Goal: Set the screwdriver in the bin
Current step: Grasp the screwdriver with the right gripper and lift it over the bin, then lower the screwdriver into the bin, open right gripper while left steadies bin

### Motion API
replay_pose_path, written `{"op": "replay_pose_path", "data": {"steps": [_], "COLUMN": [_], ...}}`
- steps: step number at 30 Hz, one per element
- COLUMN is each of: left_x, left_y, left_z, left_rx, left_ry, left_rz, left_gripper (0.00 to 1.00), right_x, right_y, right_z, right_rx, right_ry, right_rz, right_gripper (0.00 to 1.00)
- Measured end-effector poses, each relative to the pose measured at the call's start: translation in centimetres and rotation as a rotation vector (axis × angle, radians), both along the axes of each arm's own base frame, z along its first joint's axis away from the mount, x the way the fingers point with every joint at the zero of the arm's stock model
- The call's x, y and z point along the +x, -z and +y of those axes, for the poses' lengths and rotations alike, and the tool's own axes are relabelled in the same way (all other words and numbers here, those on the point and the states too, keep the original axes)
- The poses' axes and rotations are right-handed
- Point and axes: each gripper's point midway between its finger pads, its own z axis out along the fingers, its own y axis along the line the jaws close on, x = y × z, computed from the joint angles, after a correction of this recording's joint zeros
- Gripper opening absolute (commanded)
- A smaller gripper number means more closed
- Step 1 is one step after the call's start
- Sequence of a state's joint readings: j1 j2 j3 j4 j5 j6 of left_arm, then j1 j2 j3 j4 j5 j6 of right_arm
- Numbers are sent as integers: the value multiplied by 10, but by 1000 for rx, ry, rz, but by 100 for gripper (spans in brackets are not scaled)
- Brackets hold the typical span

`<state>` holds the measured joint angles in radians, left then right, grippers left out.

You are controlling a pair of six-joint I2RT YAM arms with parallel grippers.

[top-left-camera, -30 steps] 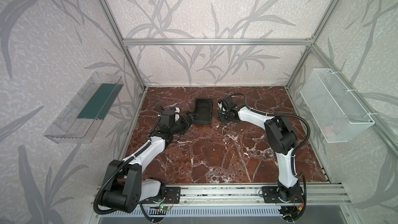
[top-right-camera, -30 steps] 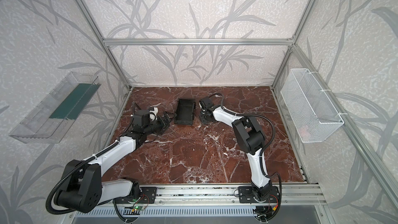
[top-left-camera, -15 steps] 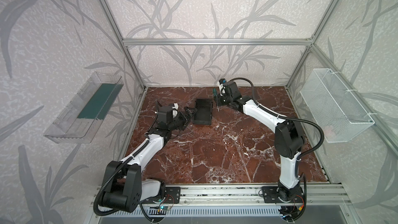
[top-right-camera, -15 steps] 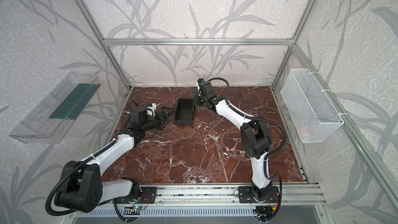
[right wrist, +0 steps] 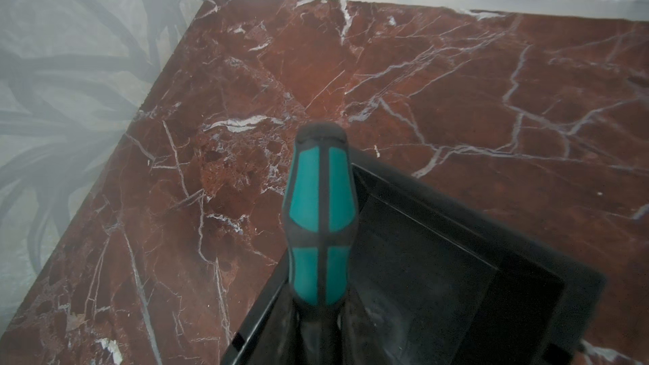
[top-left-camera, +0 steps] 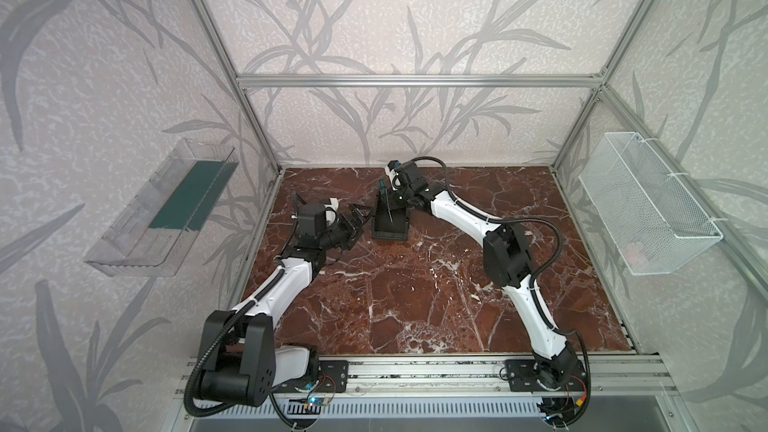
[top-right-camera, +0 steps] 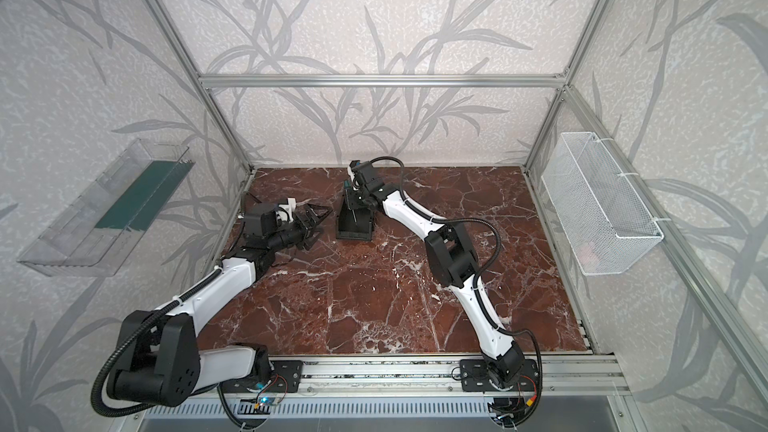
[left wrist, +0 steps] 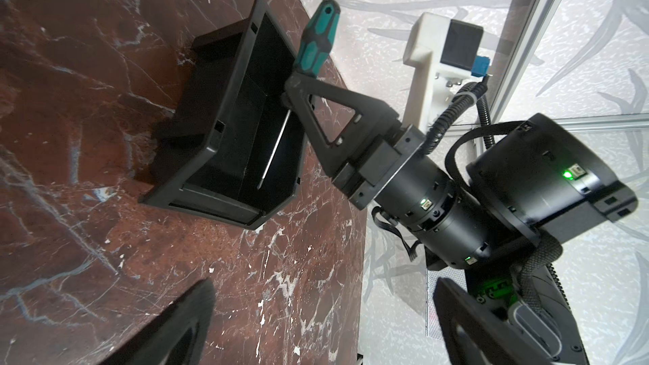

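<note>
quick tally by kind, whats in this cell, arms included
screwdriver: 1
bin: 1
wire basket: 1
clear shelf: 1
green sheet: 1
arms: 2
total: 7
not counted: a pink blur in the basket, too small to tell

Right wrist view crops the bin (right wrist: 491,244) and hides the shaft of the screwdriver (right wrist: 319,226).

Red-brown marble tabletop (top-left-camera: 415,284), white-veined, black bin (top-left-camera: 390,236) standing on it toward the back
</note>
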<state>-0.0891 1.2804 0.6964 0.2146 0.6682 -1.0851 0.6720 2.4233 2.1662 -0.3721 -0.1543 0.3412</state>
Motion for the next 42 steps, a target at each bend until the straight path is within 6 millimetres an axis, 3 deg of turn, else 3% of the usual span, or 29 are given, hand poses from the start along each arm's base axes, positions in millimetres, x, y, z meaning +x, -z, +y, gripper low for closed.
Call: {"op": "replay_pose_path", "data": {"steps": [6,12,16,42], "left_x": [-5,-7,-12,-21], "left_y": [0,-32,-38,-15], "left_z": [0,-4,-6,9], "left_rx": [26,82,134,225], "left_ry": [28,94,144,145], "left_rz": [24,-38,-43,10], "left_gripper": [99,99,99,99], "right_x": [-8,-14,-21,-20], "right_y": [6,16,27,37], "right_z": [5,6,8,-8], "right_rx": [-97,-225,-301,-427], "right_ry": [-74,-148,-187,-143], "right_rz": [-31,-81,-100,-117], "right_gripper": [16,17,18,21]}}
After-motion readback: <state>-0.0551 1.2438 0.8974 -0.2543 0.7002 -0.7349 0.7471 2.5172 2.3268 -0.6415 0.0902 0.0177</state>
